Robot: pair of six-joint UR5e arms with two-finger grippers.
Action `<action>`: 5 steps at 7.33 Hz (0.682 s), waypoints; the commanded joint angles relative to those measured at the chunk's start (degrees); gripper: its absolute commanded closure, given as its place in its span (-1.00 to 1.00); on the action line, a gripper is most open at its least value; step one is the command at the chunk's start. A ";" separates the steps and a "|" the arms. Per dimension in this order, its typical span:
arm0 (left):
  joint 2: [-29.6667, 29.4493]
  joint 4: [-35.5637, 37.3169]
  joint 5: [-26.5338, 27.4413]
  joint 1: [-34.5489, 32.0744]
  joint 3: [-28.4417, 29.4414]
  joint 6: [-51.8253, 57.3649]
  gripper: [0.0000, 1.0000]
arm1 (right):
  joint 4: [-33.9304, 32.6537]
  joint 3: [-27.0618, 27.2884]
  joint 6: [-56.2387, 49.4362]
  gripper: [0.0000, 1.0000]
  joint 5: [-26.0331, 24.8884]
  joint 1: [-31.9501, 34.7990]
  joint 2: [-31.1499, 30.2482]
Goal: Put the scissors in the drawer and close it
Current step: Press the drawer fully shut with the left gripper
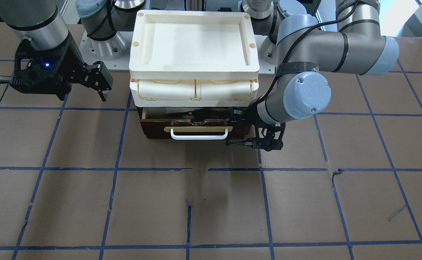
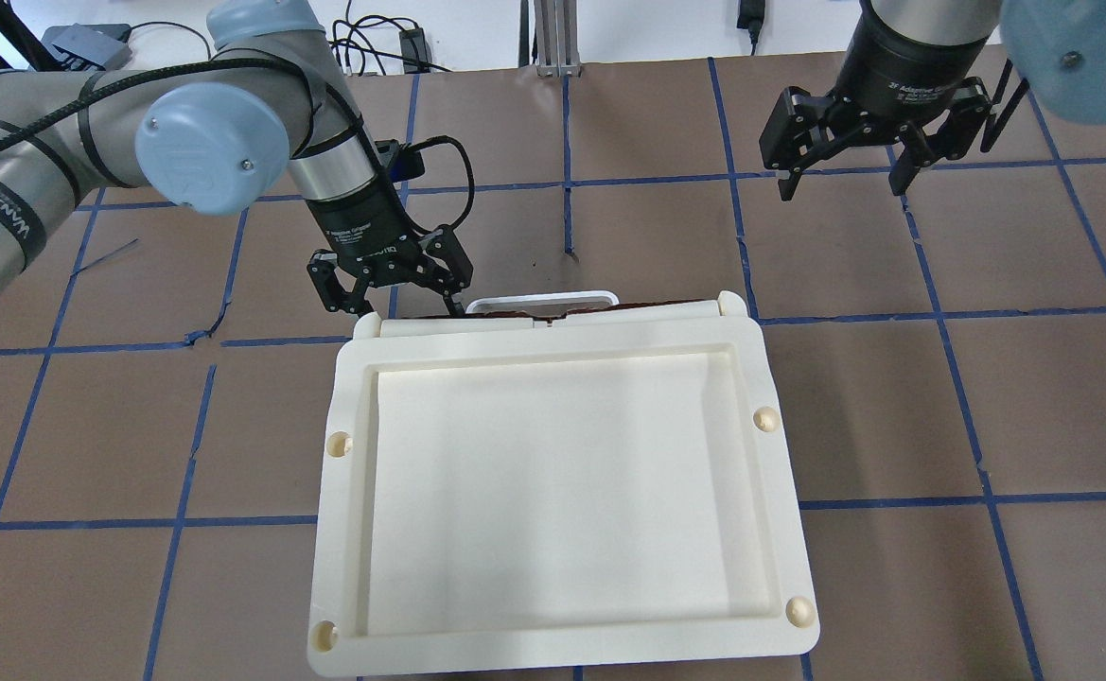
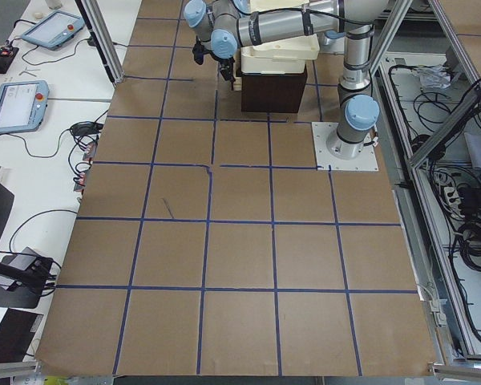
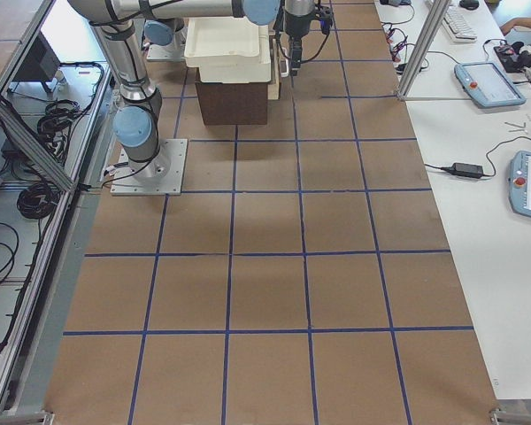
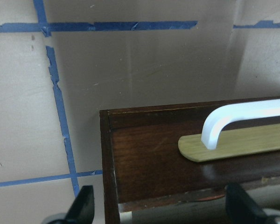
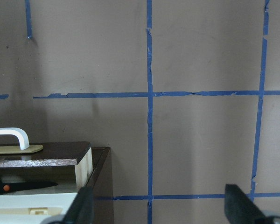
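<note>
The drawer [image 1: 196, 127] has a dark brown front and a white bar handle [image 1: 199, 135]. It stands slightly open at the base of the cream cabinet. The scissors [image 1: 196, 115] lie inside it, dark blades pointing toward the view's left. They also show in the right wrist view [image 6: 18, 185]. My left gripper [image 1: 254, 141] is open and empty, straddling the drawer front's end corner [image 5: 107, 154], fingertips [image 5: 86, 205] low beside it. My right gripper [image 1: 48, 86] is open and empty, raised beyond the cabinet's other side [image 2: 844, 175].
A cream plastic tray [image 2: 553, 605] sits on top of the cabinet, above two cream flap compartments [image 1: 194, 90]. The table is brown board with blue tape lines [image 1: 189, 169]. The arm bases [image 1: 102, 50] stand behind the cabinet.
</note>
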 commanded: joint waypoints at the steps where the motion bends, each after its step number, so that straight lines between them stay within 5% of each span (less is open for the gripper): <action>1: 0.00 -1.03 0.00 0.00 -0.15 -0.29 -1.00 | 0.00 0.00 0.00 -1.00 0.00 0.00 0.00; 5: 0.78 3.50 0.26 0.09 1.60 -0.82 -1.00 | 0.00 0.00 0.00 -1.00 0.00 0.00 0.00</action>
